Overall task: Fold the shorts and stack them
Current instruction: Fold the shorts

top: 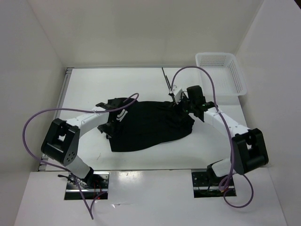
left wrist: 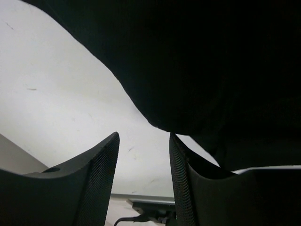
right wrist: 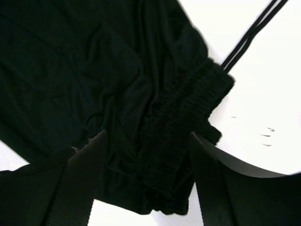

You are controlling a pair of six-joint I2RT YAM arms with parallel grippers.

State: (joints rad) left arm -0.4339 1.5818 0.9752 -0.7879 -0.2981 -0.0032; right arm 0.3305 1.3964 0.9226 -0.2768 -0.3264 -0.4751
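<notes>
The black shorts (top: 150, 125) lie spread on the white table (top: 117, 84), partly rumpled. Their thin drawstring (top: 165, 80) trails toward the back. My left gripper (top: 112, 126) is at the shorts' left edge. In the left wrist view it (left wrist: 143, 141) is open and empty, with bare table between the fingers and the black fabric (left wrist: 211, 61) just beyond the tips. My right gripper (top: 182, 106) is over the shorts' right end. In the right wrist view it (right wrist: 148, 141) is open, and its fingers straddle the gathered elastic waistband (right wrist: 188, 103). The drawstring (right wrist: 249, 35) runs off to the upper right.
A white plastic lattice basket (top: 221, 73) stands at the back right of the table. White walls enclose the table on the left, back and right. Purple cables loop from both arms.
</notes>
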